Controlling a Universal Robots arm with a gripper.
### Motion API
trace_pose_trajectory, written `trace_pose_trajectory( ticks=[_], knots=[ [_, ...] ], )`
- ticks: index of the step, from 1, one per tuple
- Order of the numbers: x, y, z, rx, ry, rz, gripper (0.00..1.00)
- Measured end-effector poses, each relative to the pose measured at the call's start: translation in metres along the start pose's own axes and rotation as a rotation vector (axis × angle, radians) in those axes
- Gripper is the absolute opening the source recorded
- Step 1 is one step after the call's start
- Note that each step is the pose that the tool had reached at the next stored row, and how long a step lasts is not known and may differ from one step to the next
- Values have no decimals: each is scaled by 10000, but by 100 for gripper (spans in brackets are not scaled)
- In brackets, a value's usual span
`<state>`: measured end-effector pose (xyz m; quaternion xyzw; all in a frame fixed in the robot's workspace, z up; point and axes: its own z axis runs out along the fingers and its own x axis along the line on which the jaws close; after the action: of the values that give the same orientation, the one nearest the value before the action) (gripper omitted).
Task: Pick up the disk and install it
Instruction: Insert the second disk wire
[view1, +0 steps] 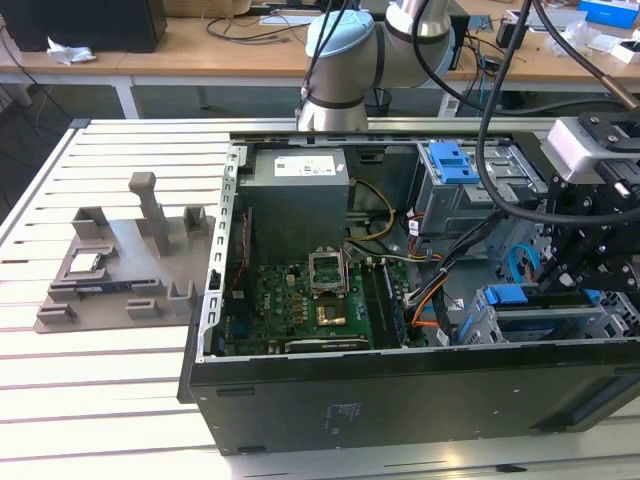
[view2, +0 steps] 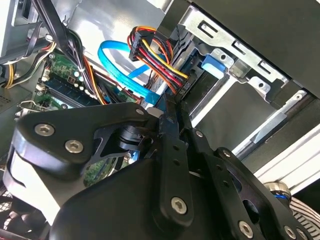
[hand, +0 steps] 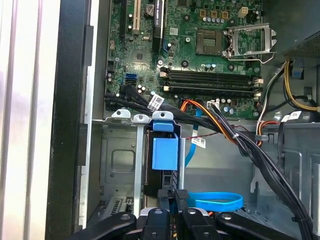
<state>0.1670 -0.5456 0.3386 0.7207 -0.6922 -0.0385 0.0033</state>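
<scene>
The disk (hand: 161, 165) stands on edge in a drive bay at the case's front end, its blue rail and tab facing up; its label is hidden. In the exterior view the disk's blue rail (view1: 512, 296) lies in the bay at the case's near right corner. My gripper (hand: 175, 196) hangs right over the disk's near end with its black fingers pressed together. Whether the tips touch the disk I cannot tell. In the second wrist view the gripper (view2: 169, 107) points at the bay beside a blue tab (view2: 212, 63).
A blue flat cable (hand: 215, 201) and a red-yellow-black cable bundle (view2: 152, 55) crowd the bay. The motherboard (view1: 300, 305) covers part of the case floor. A second blue latch (view1: 450, 160) sits on the far drive cage. A grey fixture (view1: 120, 270) stands on the slatted table.
</scene>
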Motion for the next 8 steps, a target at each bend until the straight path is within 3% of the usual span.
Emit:
trace_pose_trajectory(
  ticks=[6,7,8],
  knots=[
    [0,-1,4,1,-3,-2,17],
    [0,-1,3,1,0,-1,24],
    [0,0,-3,1,1,-1,24]
  ],
)
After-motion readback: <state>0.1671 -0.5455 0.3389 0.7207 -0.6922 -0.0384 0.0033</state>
